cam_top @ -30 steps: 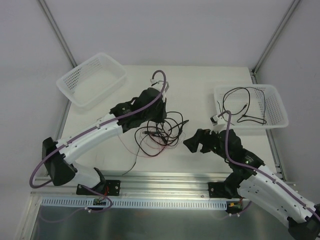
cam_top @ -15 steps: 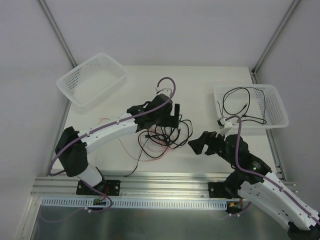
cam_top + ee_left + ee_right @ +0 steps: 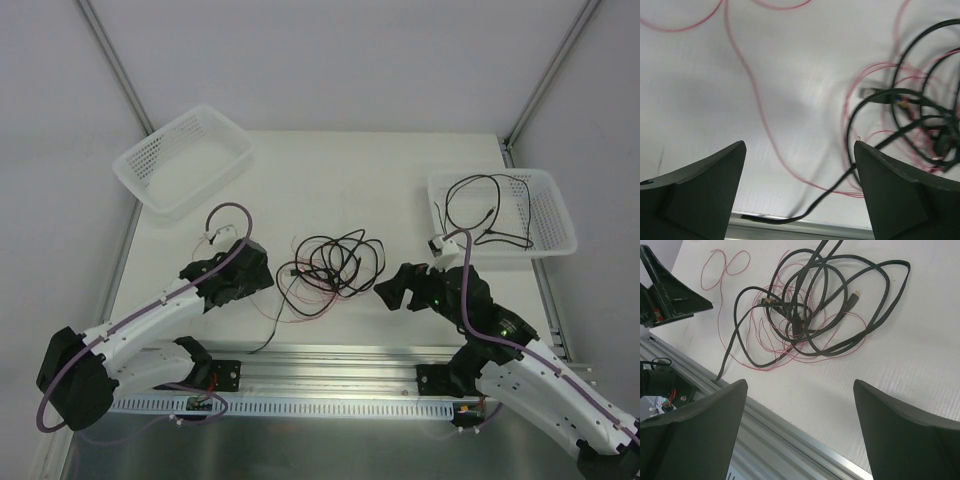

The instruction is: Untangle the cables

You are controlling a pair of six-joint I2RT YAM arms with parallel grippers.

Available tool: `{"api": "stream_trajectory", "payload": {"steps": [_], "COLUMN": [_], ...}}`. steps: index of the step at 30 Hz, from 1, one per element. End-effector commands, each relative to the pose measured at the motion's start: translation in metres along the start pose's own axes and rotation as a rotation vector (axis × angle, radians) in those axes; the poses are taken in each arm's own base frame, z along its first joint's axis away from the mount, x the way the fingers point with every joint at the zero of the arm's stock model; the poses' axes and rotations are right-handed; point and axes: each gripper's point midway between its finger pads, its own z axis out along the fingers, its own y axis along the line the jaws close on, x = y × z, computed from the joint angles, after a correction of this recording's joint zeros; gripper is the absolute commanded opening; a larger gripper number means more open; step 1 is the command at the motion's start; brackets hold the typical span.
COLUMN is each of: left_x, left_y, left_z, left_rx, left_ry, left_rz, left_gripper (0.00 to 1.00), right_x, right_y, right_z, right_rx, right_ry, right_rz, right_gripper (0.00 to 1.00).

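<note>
The cables (image 3: 330, 263) lie in a loose tangle of black and thin red wires on the white table, between my two grippers. My left gripper (image 3: 258, 277) hovers open just left of the tangle and holds nothing. In the left wrist view a red wire (image 3: 751, 85) and a black cable (image 3: 875, 97) lie ahead of the wide-apart fingers (image 3: 705, 185). My right gripper (image 3: 392, 290) stands open to the right of the pile, empty. The right wrist view shows the whole tangle (image 3: 810, 305) beyond that gripper (image 3: 800, 385). One black strand (image 3: 732, 347) trails toward the table's near edge.
A white basket (image 3: 560, 215) at the right holds a separate black cable (image 3: 497, 238). Another white basket (image 3: 150, 160) stands at the back left with nothing in it. An aluminium rail (image 3: 330, 355) runs along the near table edge.
My left gripper was shut over the tangle, opened, let the cables go and pulled back left and nearer. The tangle settled flat. The right arm barely shifted.
</note>
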Motion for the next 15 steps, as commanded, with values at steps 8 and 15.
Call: {"api": "stream_trajectory", "payload": {"steps": [8,15], "left_x": [0.036,0.041], "left_y": [0.050,0.044], "left_z": [0.019,0.035], "left_rx": [-0.173,-0.240], "left_ry": [0.057,0.105], "left_rz": [-0.133,-0.089], "left_gripper": [0.78,0.51], "right_x": [-0.003,0.001], "right_y": [0.012,0.013], "right_z": [0.003,0.004], "right_rx": [-0.054,-0.058], "right_ry": [-0.007,0.009], "right_rz": [-0.010,-0.011], "right_gripper": [0.91,0.91]}}
